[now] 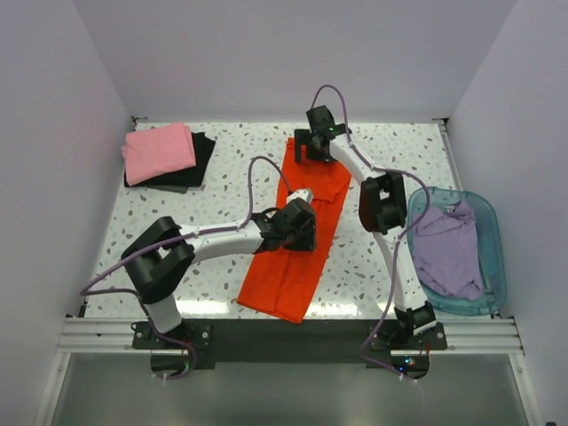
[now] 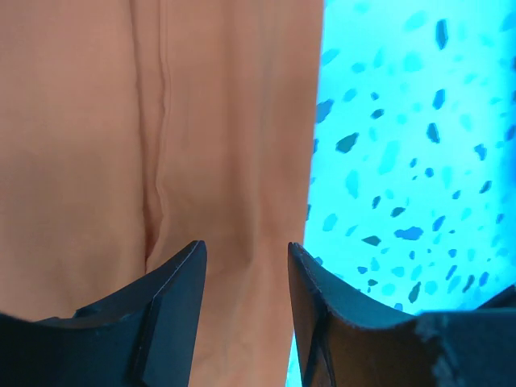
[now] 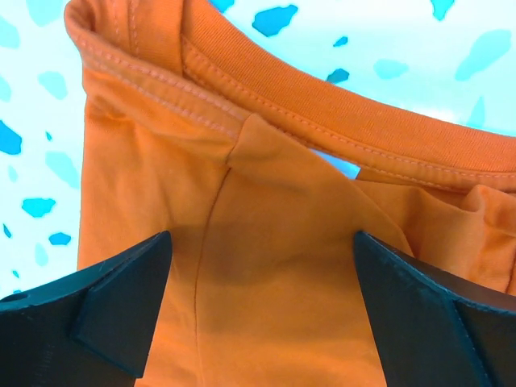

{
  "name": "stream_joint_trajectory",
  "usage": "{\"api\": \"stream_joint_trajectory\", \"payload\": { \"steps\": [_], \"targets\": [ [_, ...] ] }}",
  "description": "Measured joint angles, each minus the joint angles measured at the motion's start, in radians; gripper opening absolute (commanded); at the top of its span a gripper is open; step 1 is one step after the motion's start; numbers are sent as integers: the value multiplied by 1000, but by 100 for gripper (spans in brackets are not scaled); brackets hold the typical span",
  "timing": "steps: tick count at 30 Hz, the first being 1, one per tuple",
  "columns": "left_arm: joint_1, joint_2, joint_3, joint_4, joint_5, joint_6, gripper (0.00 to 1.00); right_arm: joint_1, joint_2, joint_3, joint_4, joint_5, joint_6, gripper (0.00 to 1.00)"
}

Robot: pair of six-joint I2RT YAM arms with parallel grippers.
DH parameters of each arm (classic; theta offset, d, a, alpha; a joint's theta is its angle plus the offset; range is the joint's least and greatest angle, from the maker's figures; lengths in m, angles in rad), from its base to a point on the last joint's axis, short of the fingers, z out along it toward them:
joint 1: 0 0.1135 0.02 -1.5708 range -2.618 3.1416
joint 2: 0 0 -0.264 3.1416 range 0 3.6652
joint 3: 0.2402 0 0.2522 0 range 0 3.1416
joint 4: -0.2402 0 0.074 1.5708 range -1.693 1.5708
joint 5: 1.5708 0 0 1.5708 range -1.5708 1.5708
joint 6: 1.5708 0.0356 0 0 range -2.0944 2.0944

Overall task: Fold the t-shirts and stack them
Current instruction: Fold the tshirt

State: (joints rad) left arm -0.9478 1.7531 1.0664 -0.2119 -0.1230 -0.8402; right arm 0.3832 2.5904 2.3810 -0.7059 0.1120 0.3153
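Observation:
The orange-red t-shirt point(image 1: 297, 257) lies folded into a long strip down the middle of the table. My left gripper point(image 1: 306, 229) is open, low over its middle near the right edge; cloth point(image 2: 201, 145) fills the gap between the fingers point(image 2: 181, 298). My right gripper point(image 1: 311, 155) is open wide over the shirt's far end, at the collar point(image 3: 322, 105). The pink t-shirt point(image 1: 158, 151) lies folded on the black t-shirt point(image 1: 201, 160) at the far left. The pale lavender t-shirt point(image 1: 448, 253) is crumpled in the basket.
The translucent blue plastic basket point(image 1: 490, 232) stands at the right edge of the speckled table point(image 1: 213, 195). White walls close in the far side and both flanks. The arm bases sit on a rail at the near edge.

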Motion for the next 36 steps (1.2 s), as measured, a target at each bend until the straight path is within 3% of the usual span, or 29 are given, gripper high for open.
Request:
{"api": "stream_joint_trajectory", "payload": {
  "steps": [6, 14, 20, 26, 31, 36],
  "targets": [
    [34, -129, 22, -60, -62, 91, 43, 0, -96, -100, -16, 38, -2, 98],
    [64, -169, -47, -129, -172, 180, 26, 3, -373, -377, 5, 100, 71, 77],
    [61, -159, -213, -152, -197, 158, 16, 3, -314, -416, 23, 100, 91, 69],
    [45, -219, -323, -63, -217, 60, 16, 8, -180, -299, 12, 100, 87, 70],
    [37, -266, -399, 34, -192, -39, 23, 9, -61, -118, -15, 89, 61, 80],
    [29, -229, -380, 101, -134, -91, 29, 9, 26, 33, -21, 73, 27, 87]
  ]
}}
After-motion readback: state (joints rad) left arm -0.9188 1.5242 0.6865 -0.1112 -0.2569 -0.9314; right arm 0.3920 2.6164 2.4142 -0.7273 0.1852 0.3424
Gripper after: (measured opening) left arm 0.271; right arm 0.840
